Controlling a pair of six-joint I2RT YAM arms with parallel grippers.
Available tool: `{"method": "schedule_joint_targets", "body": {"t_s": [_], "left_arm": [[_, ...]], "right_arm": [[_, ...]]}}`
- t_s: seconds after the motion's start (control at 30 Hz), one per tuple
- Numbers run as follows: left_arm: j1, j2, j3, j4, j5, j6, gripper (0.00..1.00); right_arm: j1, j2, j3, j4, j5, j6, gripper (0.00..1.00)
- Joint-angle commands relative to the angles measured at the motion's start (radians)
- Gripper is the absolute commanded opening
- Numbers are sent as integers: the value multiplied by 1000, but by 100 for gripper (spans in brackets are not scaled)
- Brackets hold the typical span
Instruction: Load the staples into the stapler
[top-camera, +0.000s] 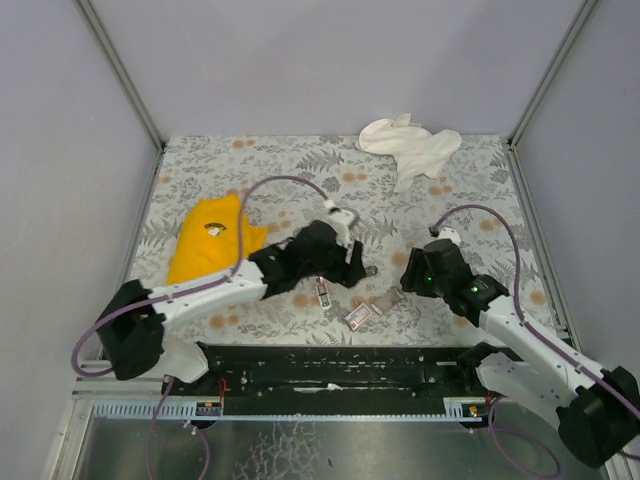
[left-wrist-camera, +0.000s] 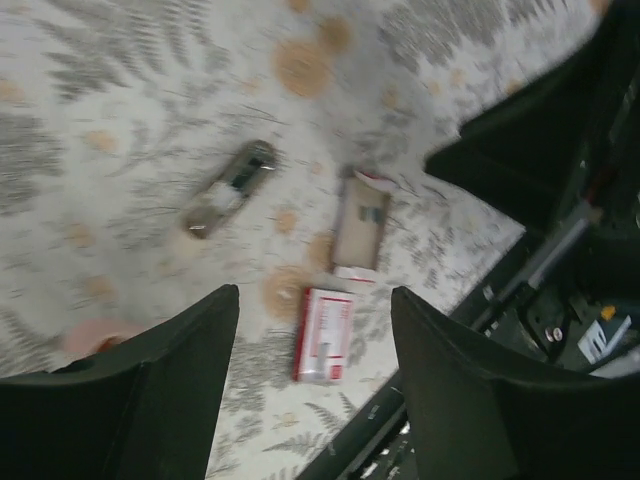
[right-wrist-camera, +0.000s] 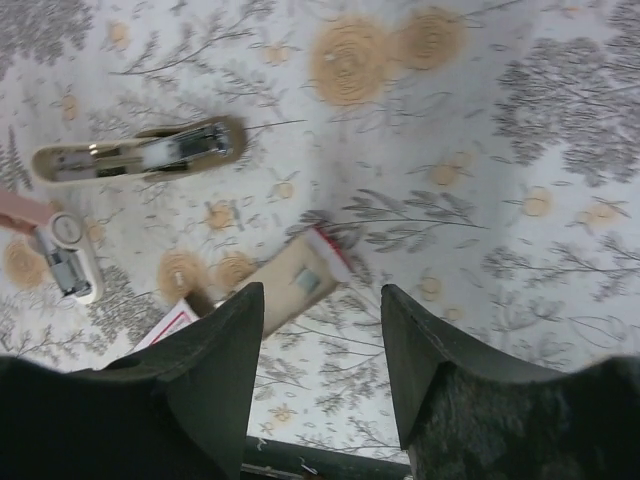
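Above the sliding tray, right gripper hangs wide and empty (left gripper likewise). Advise pinching the staples across the strip, clear of tray walls.

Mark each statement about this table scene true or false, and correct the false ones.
1. The left claw and right claw are both open and empty. True.
2. The grey-brown tray is slid inside the red box. False: the tray lies outside the box, next to it.
3. A yellow cloth lies on the left side of the table. True.
4. The right claw grips the pink stapler. False: the stapler lies on the table, ungripped.
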Motion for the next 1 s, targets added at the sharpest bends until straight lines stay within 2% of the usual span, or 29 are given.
{"method": "schedule_joint_targets", "body": {"t_s": [0.0, 0.17, 0.37, 0.73, 0.97], "left_arm": [[-153, 145, 125, 72, -124, -33, 59], [-200, 310, 193, 114, -77, -73, 50], [-222, 465, 276, 82, -82, -57, 38], [-244, 601, 354, 30, -105, -49, 29], [-245, 619, 356, 4, -136, -42, 22]], "right_arm": [[-136, -59, -13, -62, -78, -101, 58], [-267, -70, -41, -36, -198, -153, 59], [-283, -78, -73, 12, -258, -126, 59], [-283, -68, -88, 47, -298, -126, 59], [-284, -62, -90, 55, -301, -131, 60]]}}
